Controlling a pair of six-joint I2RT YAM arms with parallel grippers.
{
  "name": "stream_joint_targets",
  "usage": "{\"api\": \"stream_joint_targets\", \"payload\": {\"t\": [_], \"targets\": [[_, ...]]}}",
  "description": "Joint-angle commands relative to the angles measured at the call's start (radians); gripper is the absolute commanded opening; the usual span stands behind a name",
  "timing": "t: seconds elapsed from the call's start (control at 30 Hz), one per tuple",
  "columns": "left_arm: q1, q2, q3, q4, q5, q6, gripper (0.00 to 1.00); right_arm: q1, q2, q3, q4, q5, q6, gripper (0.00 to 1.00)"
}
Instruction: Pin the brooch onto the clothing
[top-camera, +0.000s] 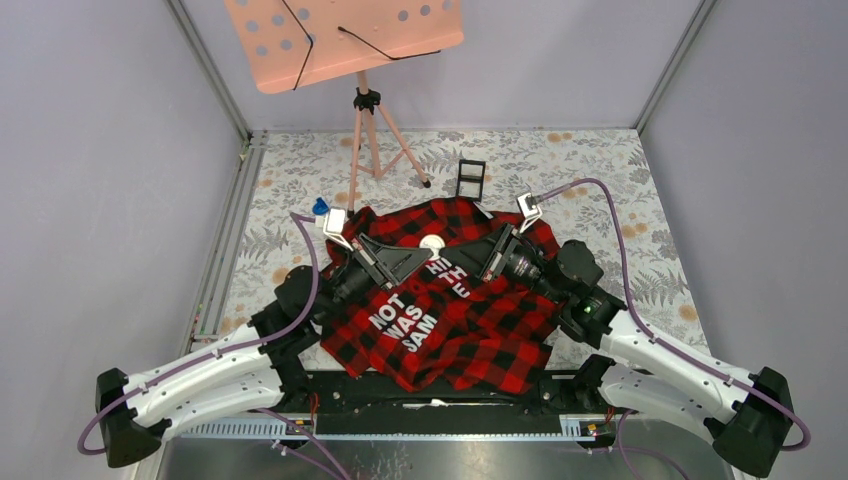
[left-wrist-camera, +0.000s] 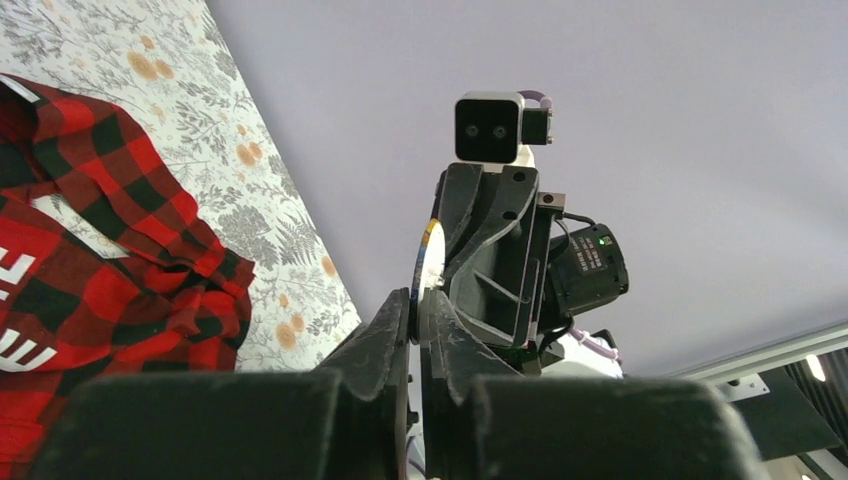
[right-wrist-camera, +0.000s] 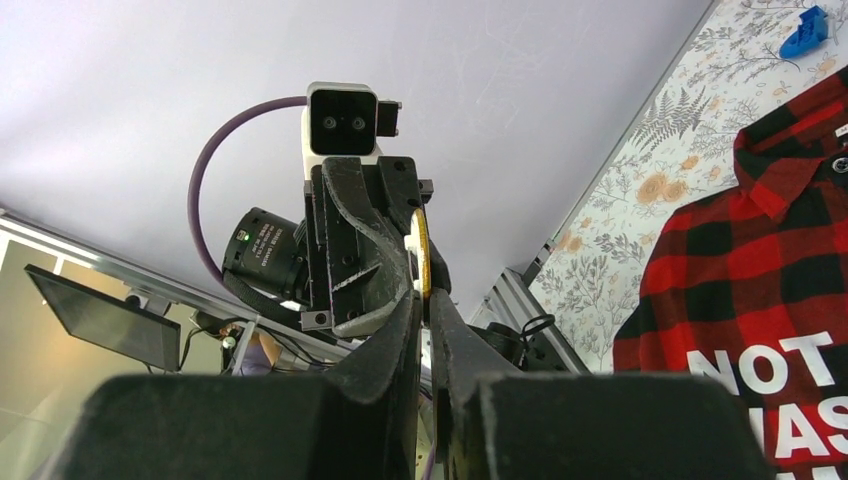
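The red-and-black check shirt (top-camera: 470, 320) with white block letters lies crumpled on the table between the arms; it also shows in the left wrist view (left-wrist-camera: 90, 280) and the right wrist view (right-wrist-camera: 770, 260). The small round pale brooch (top-camera: 432, 242) is held over the shirt's upper middle. My left gripper (top-camera: 420, 250) and right gripper (top-camera: 450, 250) meet tip to tip there. In the left wrist view the brooch (left-wrist-camera: 430, 255) is edge-on, pinched by the left gripper (left-wrist-camera: 418, 300). In the right wrist view the brooch (right-wrist-camera: 421, 250) is edge-on in the right gripper (right-wrist-camera: 422, 295). Both are shut on it.
A pink music stand (top-camera: 345, 40) on a tripod (top-camera: 375, 140) stands at the back. A small black square frame (top-camera: 470, 177) stands behind the shirt. A small blue object (top-camera: 320, 207) lies by the shirt's left collar, also in the right wrist view (right-wrist-camera: 803, 32). Grey walls enclose the table.
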Motion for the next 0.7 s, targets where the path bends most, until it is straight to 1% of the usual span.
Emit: {"api": "stream_joint_targets", "payload": {"t": [0.0, 0.03, 0.07, 0.1, 0.13, 0.17, 0.23, 0.33, 0.4, 0.47, 0.5, 0.53, 0.6, 0.67], "targets": [[0.006, -0.016, -0.004, 0.037, 0.009, 0.001, 0.0, -0.005, -0.009, 0.012, 0.025, -0.012, 0.0, 0.1], [0.008, -0.02, -0.004, 0.029, 0.012, 0.007, 0.0, -0.005, -0.014, 0.012, 0.006, -0.007, -0.003, 0.17], [0.008, -0.023, -0.006, 0.018, 0.013, 0.013, 0.0, -0.004, -0.023, 0.014, -0.016, 0.001, -0.01, 0.27], [0.008, -0.028, -0.007, 0.004, 0.013, 0.018, 0.0, -0.005, -0.033, 0.018, -0.043, 0.006, -0.024, 0.4], [0.011, -0.035, -0.006, -0.02, 0.016, 0.025, 0.0, -0.008, -0.044, 0.024, -0.074, 0.01, -0.038, 0.49], [0.016, -0.04, -0.004, -0.046, 0.02, 0.036, 0.0, -0.014, -0.053, 0.034, -0.114, 0.012, -0.053, 0.55], [0.031, -0.054, 0.002, -0.087, 0.054, 0.063, 0.0, -0.04, -0.058, 0.063, -0.213, -0.016, -0.077, 0.62], [0.063, -0.075, 0.018, -0.148, 0.131, 0.119, 0.0, -0.12, -0.037, 0.079, -0.217, -0.184, -0.061, 0.63], [0.081, -0.078, 0.039, -0.191, 0.202, 0.165, 0.0, -0.156, -0.003, 0.098, -0.198, -0.306, -0.048, 0.61], [0.098, -0.069, 0.062, -0.23, 0.28, 0.217, 0.0, -0.163, 0.038, 0.142, -0.228, -0.406, -0.07, 0.57], [0.105, -0.057, 0.081, -0.25, 0.325, 0.237, 0.0, -0.163, 0.058, 0.161, -0.24, -0.449, -0.079, 0.57], [0.113, -0.045, 0.094, -0.265, 0.369, 0.253, 0.0, -0.164, 0.072, 0.171, -0.235, -0.485, -0.08, 0.59], [0.118, -0.027, 0.107, -0.285, 0.431, 0.268, 0.0, -0.163, 0.091, 0.185, -0.226, -0.53, -0.08, 0.62], [0.119, -0.028, 0.091, -0.253, 0.453, 0.259, 0.0, -0.161, 0.101, 0.194, -0.226, -0.553, -0.084, 0.6]]}}
